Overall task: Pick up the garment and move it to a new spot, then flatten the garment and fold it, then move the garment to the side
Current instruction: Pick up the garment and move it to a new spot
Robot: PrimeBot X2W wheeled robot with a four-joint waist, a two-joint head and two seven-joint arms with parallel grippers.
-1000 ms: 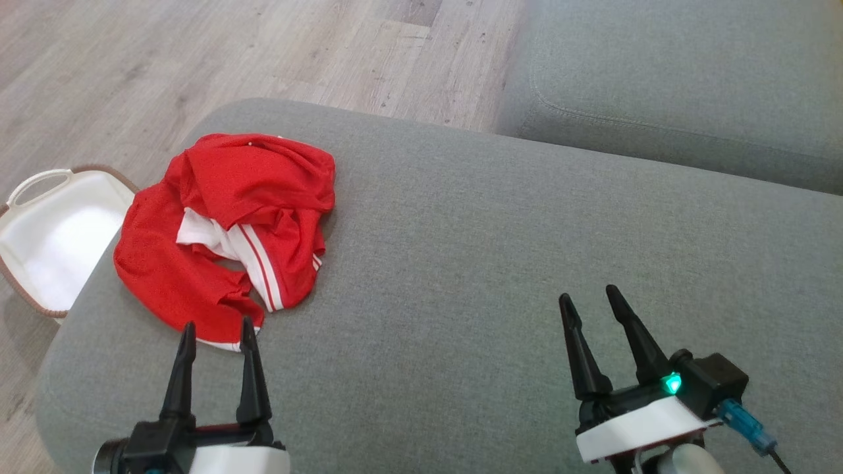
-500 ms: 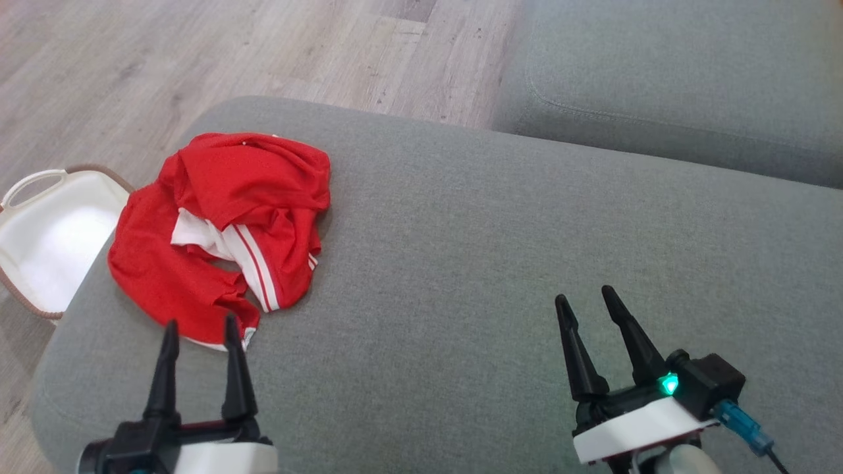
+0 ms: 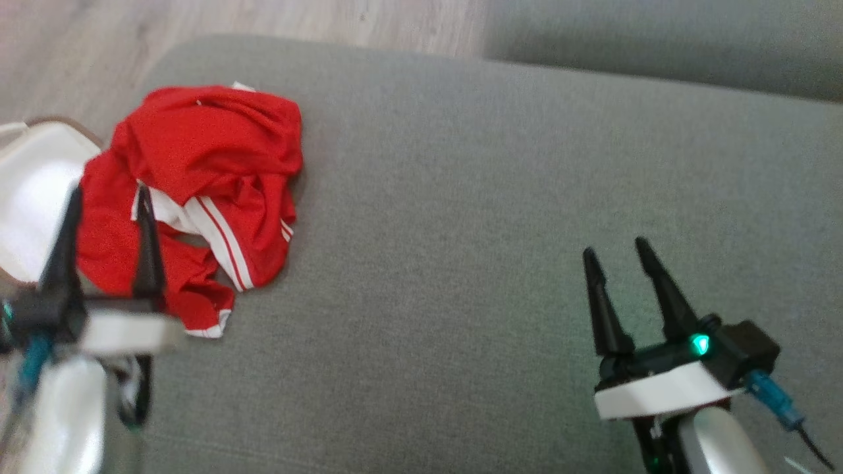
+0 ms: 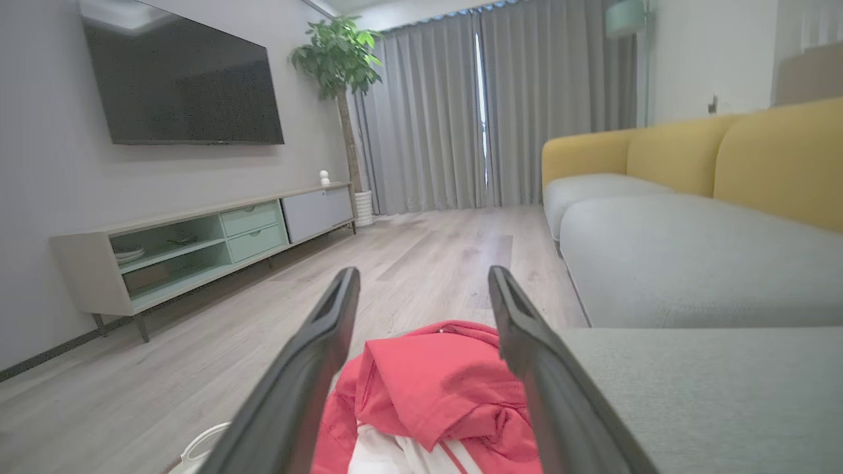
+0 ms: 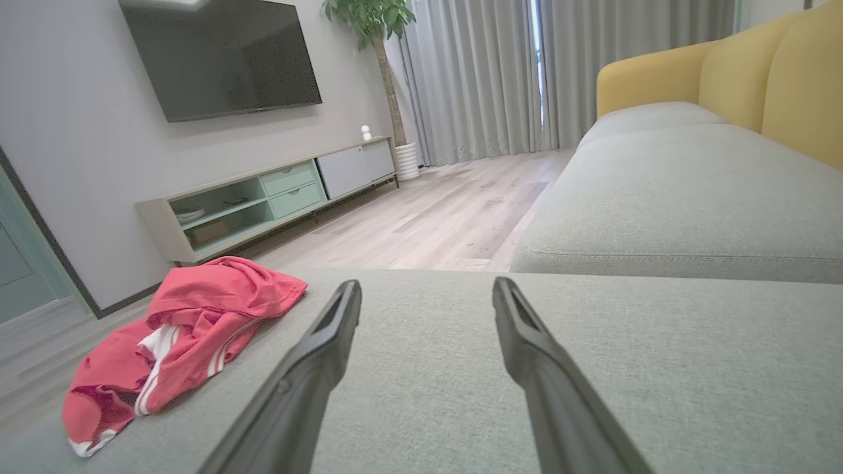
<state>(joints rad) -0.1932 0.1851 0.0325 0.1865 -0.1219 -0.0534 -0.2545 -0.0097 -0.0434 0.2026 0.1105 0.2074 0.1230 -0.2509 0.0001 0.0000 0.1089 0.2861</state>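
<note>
The garment [image 3: 204,164] is a crumpled red piece with white stripes, lying at the left end of the grey sofa cushion [image 3: 461,230]. My left gripper [image 3: 108,194] is open above the garment's left part, its fingers raised over the cloth and holding nothing. In the left wrist view the garment [image 4: 435,388] lies between and below the left gripper [image 4: 421,283]. My right gripper [image 3: 616,250] stands open over bare cushion at the lower right, far from the cloth. The right wrist view has the garment [image 5: 191,316] at its left, away from the right gripper [image 5: 425,289].
A white basket [image 3: 29,191] with a brown rim sits on the wood floor [image 3: 79,59] just left of the cushion's end. A second grey seat [image 3: 658,39] lies beyond, with a yellow backrest [image 5: 757,79]. A TV cabinet [image 5: 263,197] stands across the room.
The head camera has tilted down and shifted, so the whole picture moved up. My left gripper has risen and gone forward, from the garment's near edge to above its left part. Both grippers stay open.
</note>
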